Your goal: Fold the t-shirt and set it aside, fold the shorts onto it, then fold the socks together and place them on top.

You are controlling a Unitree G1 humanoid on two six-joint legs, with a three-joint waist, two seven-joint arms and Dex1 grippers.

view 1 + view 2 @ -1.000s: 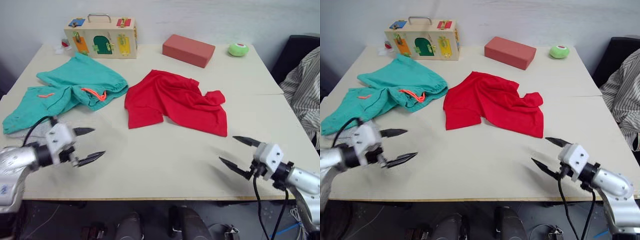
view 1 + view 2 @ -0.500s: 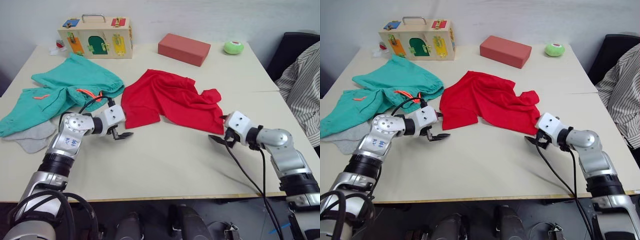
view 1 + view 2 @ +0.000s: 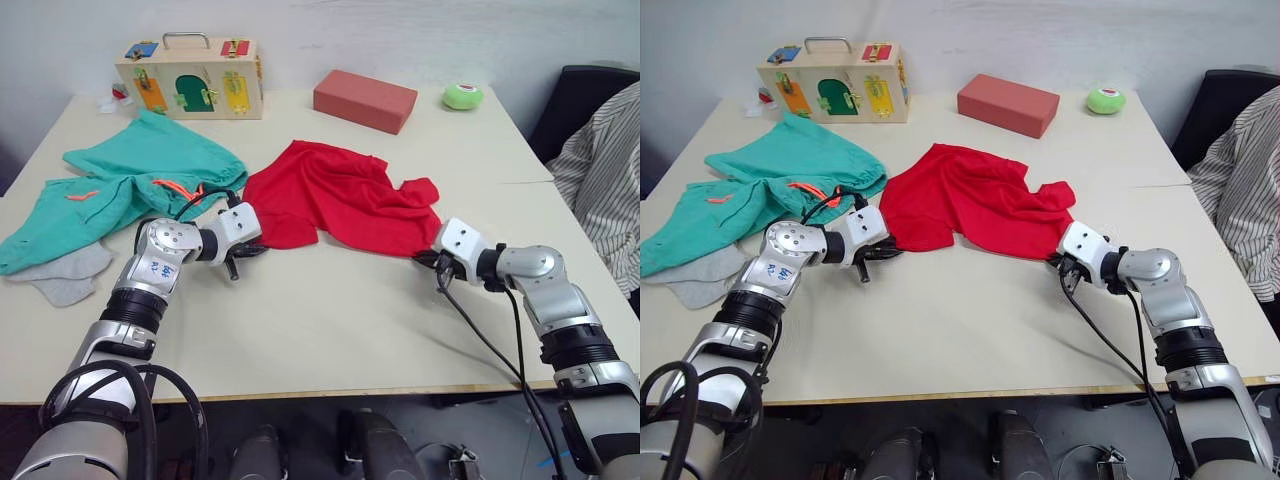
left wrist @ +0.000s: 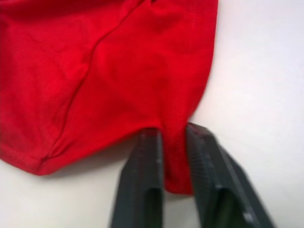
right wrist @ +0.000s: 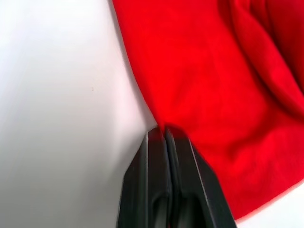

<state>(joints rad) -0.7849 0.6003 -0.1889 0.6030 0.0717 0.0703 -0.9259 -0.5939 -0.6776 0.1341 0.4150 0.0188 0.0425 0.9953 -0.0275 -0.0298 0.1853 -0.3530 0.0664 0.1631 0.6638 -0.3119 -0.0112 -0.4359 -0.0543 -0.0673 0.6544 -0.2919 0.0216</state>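
Observation:
The red t-shirt (image 3: pixel 340 195) lies crumpled in the middle of the table. My left gripper (image 3: pixel 243 254) is at its near left corner. In the left wrist view its fingers (image 4: pixel 145 161) are shut on a fold of the red hem. My right gripper (image 3: pixel 433 262) is at the shirt's near right corner, and its fingers (image 5: pixel 156 156) are shut together on the cloth's edge. The teal shorts (image 3: pixel 140 175) with their orange drawstring lie to the left of the shirt. Grey socks (image 3: pixel 62 276) peek out beside the shorts near the table's left edge.
A wooden latch box (image 3: pixel 190 65) stands at the back left, a red block (image 3: pixel 365 100) at the back middle, and a green ball (image 3: pixel 462 96) at the back right. A person's striped sleeve (image 3: pixel 600 170) and a dark chair are at the right.
Both arms reached in from the table's near edge to the shirt's two near corners. Both grippers went from open to shut on the red cloth.

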